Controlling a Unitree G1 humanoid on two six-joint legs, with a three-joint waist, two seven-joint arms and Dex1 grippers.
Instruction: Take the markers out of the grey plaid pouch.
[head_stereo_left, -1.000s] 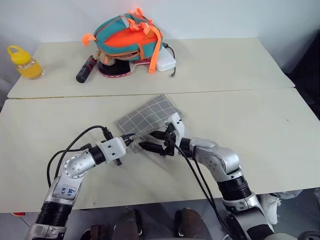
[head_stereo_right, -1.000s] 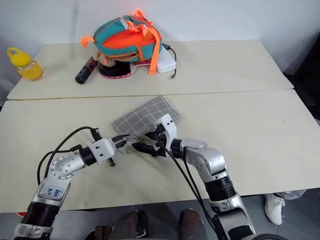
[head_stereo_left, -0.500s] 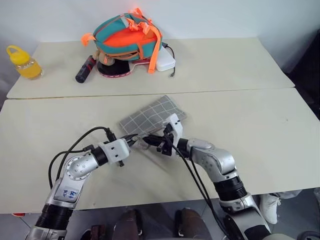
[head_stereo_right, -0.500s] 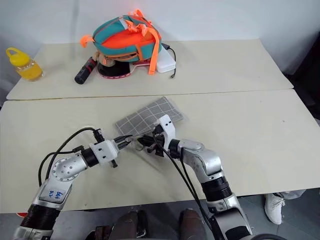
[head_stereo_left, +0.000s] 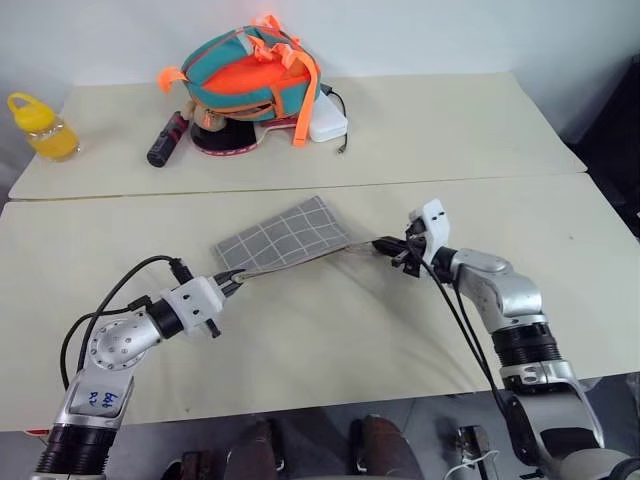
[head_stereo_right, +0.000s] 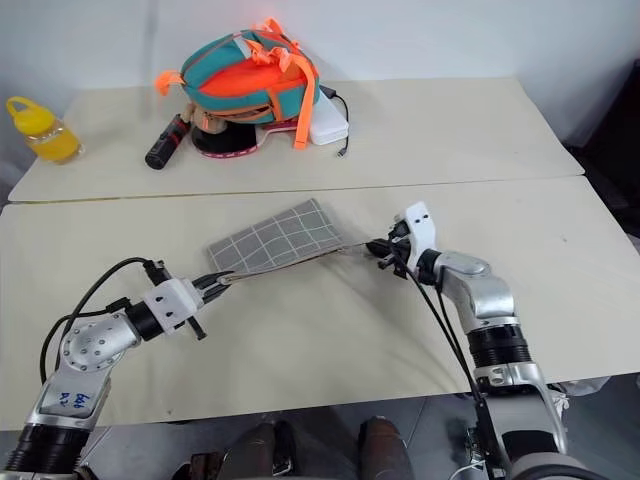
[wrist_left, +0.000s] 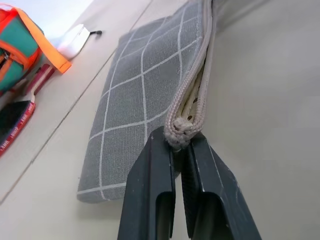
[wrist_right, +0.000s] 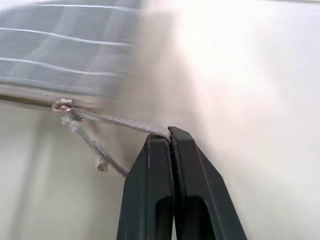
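I have the grey plaid pouch (head_stereo_left: 283, 236) lying flat on the near table (head_stereo_left: 330, 340), stretched between my two arms, and the arrangement is all about the zip. My left gripper (wrist_left: 182, 146) is clamped on the end of the zip seam at the pouch's near corner, its two black fingers squeezed onto the bunched zipper tape; I hold it there as an anchor so the fabric cannot slide when the other end is pulled. My right gripper (wrist_right: 170, 136) is pressed together on a thin cord (wrist_right: 120, 121) that runs back to the small ring (wrist_right: 62, 106) at the zip end, and in the head view that cord looks taut between the gripper and the pouch's far corner. Pulling along the line of the seam while the opposite end is pinned is, I judge, the only way to get a soft case like this to open rather than just drag across the surface. In the left wrist view the seam gapes a little just past my fingers, with pale lining visible inside, so the opening seems under way. I cannot see the markers; I take them to be inside. The backpack (head_stereo_left: 250, 73), yellow bottle (head_stereo_left: 38, 126) and black-and-red cylinder (head_stereo_left: 169, 138) sit well apart on the far table, out of my way.
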